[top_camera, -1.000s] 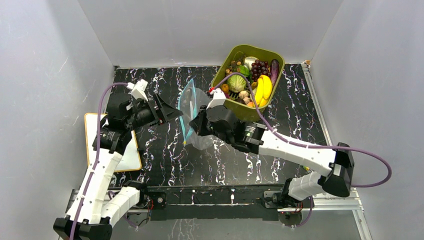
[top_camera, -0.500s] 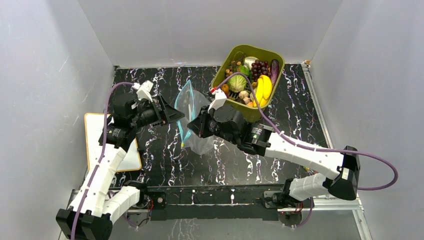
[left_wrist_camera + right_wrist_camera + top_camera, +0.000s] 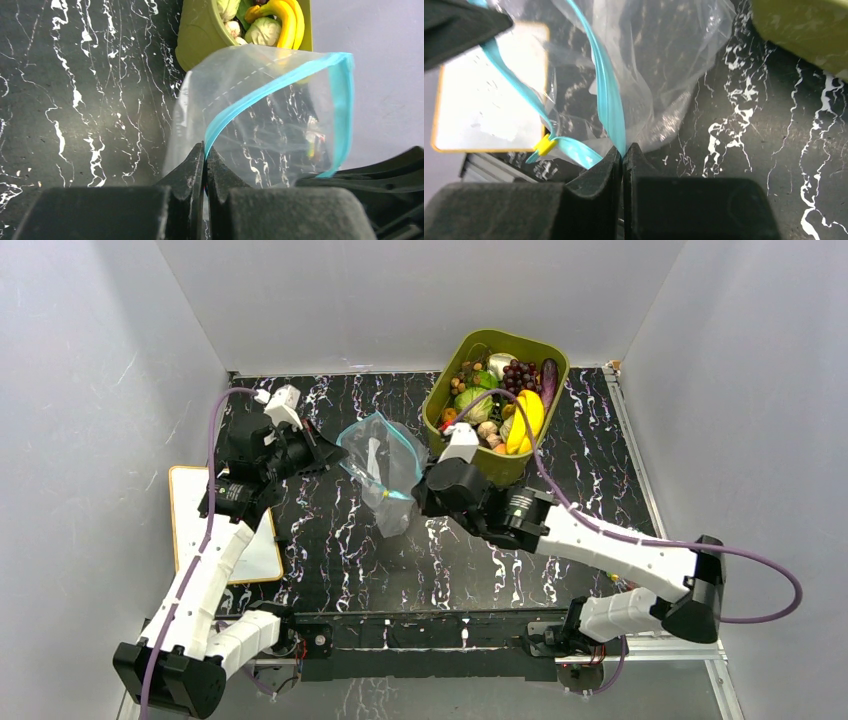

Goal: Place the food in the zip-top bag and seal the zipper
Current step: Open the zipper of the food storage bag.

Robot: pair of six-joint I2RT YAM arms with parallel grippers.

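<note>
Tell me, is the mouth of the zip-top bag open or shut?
Open. The zip-top bag has its two zipper strips spread apart, one pinched by the left gripper, the other by the right gripper.

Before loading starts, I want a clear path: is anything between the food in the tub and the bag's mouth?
Nothing visible does. The zip-top bag hangs open beside the tub holding the food; the left gripper and right gripper each pinch its zipper.

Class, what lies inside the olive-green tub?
In the tub you can see bananas, grapes, an eggplant, a cabbage and mushrooms; anything beneath them is covered.
</note>
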